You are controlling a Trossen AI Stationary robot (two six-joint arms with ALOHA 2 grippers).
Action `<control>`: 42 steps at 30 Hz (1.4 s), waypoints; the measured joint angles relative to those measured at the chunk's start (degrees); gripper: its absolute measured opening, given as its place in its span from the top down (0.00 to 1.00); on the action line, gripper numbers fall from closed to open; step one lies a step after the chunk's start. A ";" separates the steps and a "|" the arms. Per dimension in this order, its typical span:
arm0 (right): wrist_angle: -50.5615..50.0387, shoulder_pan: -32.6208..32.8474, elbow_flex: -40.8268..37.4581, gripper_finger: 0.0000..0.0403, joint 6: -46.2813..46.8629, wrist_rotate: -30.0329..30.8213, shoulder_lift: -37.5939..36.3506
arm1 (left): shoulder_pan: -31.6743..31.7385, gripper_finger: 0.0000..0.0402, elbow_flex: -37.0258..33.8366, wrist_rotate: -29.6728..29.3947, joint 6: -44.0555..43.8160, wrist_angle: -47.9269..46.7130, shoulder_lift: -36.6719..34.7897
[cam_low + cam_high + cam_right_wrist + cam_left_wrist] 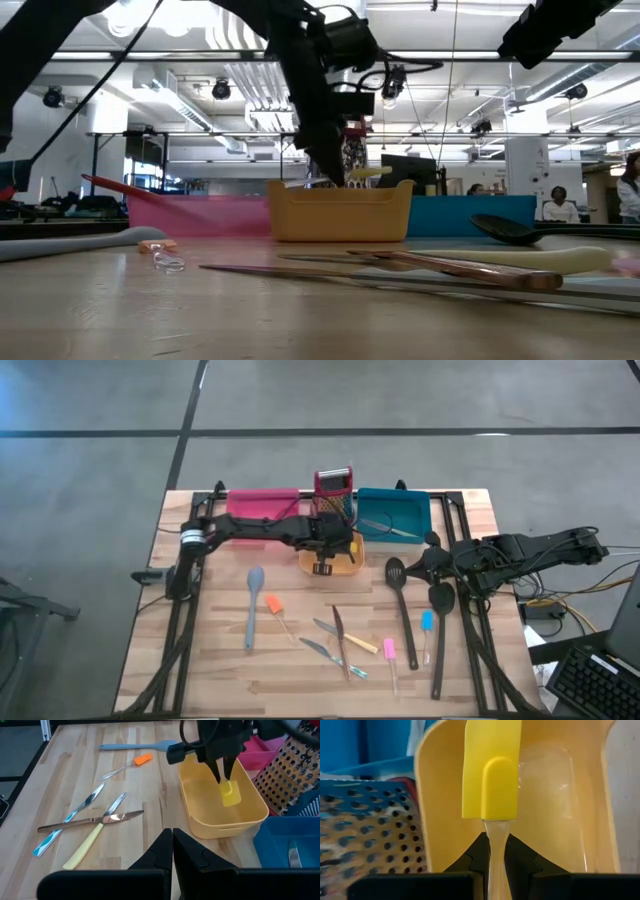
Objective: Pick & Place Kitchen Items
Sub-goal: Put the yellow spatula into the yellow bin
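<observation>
On a wooden tabletop [220,660], seen from above, loose kitchen items lie across the lower half of the frame. Nearest the bottom edge, at centre, slim metal knives [338,640] cross one another beside a cream-handled knife [362,645], with a small pink spatula [389,651] and a small blue spatula [427,622] to their right. Two long black spoons [440,630] run up the lower right, one of them slotted [398,595]. At centre left lie a long grey spatula [253,603] and a short orange spatula [273,606]. Farther back, in the upper centre, a yellow tray [345,567] sits in front of an upright red box grater [334,490], with a pink tray [262,503] to the grater's left and a teal tray [395,512] to its right. The left arm reaches in from the left edge, and its left pincer [223,776] hangs above the yellow tray, fingers pressed onto the clear handle of a small yellow spatula [492,775], whose yellow blade hangs above the tray's rim. The right arm waits at the right edge of the tabletop, its right pincer [172,837] pressed together and empty, pointing toward the middle. In the table-level view, people show far off at the right edge of the room.
</observation>
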 joint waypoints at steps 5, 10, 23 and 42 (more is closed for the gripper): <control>0.00 -0.02 0.00 0.98 0.00 0.00 0.01 | 0.30 0.90 -0.09 0.12 -0.02 0.33 1.78; 0.01 -0.02 0.00 0.98 0.03 -0.02 0.01 | 0.40 0.90 -0.09 1.60 0.05 0.60 3.23; 0.00 0.00 0.00 0.98 0.07 -0.02 0.01 | 0.63 0.90 -0.09 3.11 0.05 1.03 7.92; 0.02 -0.01 0.00 0.98 0.10 -0.01 0.00 | 0.87 0.85 0.34 3.13 -0.39 0.38 8.80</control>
